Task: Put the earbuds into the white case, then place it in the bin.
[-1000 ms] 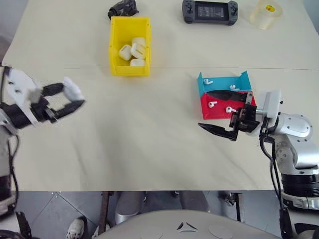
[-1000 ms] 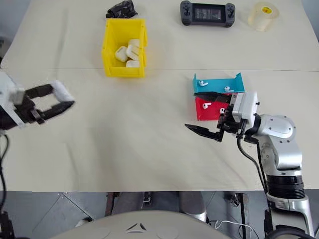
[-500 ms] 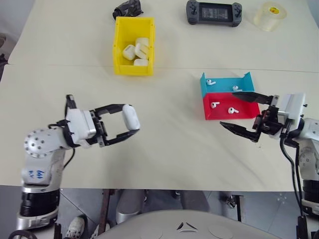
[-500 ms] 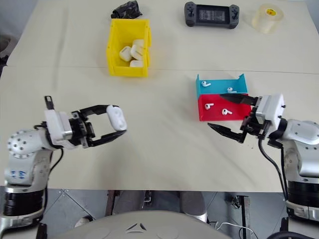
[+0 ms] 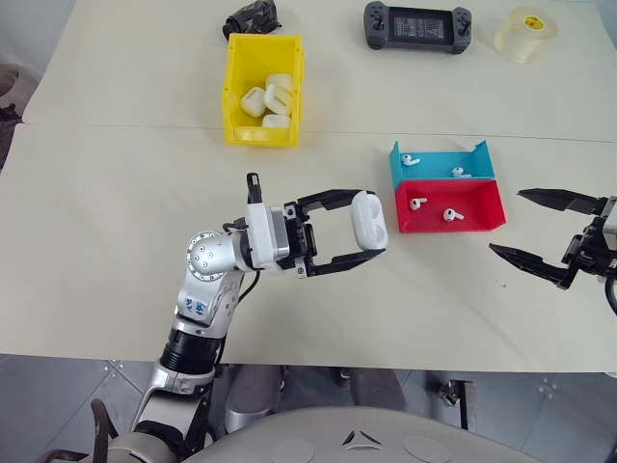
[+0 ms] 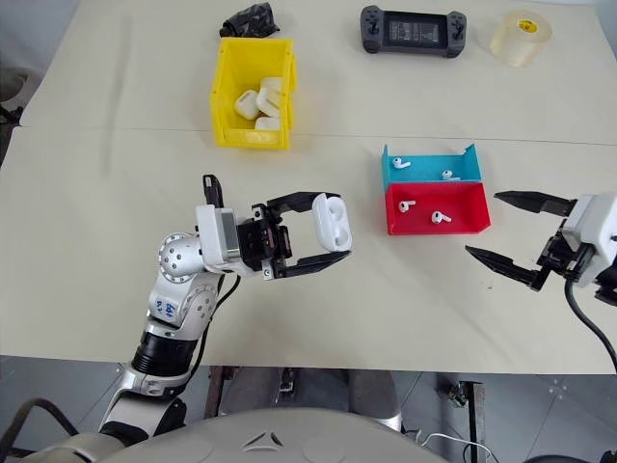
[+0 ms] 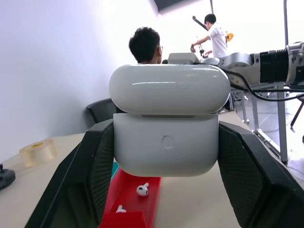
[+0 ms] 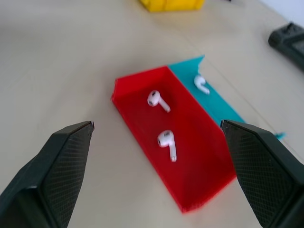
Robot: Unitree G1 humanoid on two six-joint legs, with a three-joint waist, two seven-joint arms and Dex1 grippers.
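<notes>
My left gripper is shut on the white case and holds it above the middle of the table, just left of the trays. In the left wrist view the case sits squeezed between both fingers, lid on top. Two earbuds lie in the red tray, and two more earbuds lie in the teal tray behind it. My right gripper stands open and empty to the right of the red tray. The yellow bin stands at the back left with several white cases inside.
A black game console, a clear tape roll and a dark crumpled object lie along the table's far edge. Two people show in the background of the left wrist view.
My left arm has swung right from the table's left edge to the middle, carrying the case. My right gripper has drawn back to the right, off the trays, still open.
</notes>
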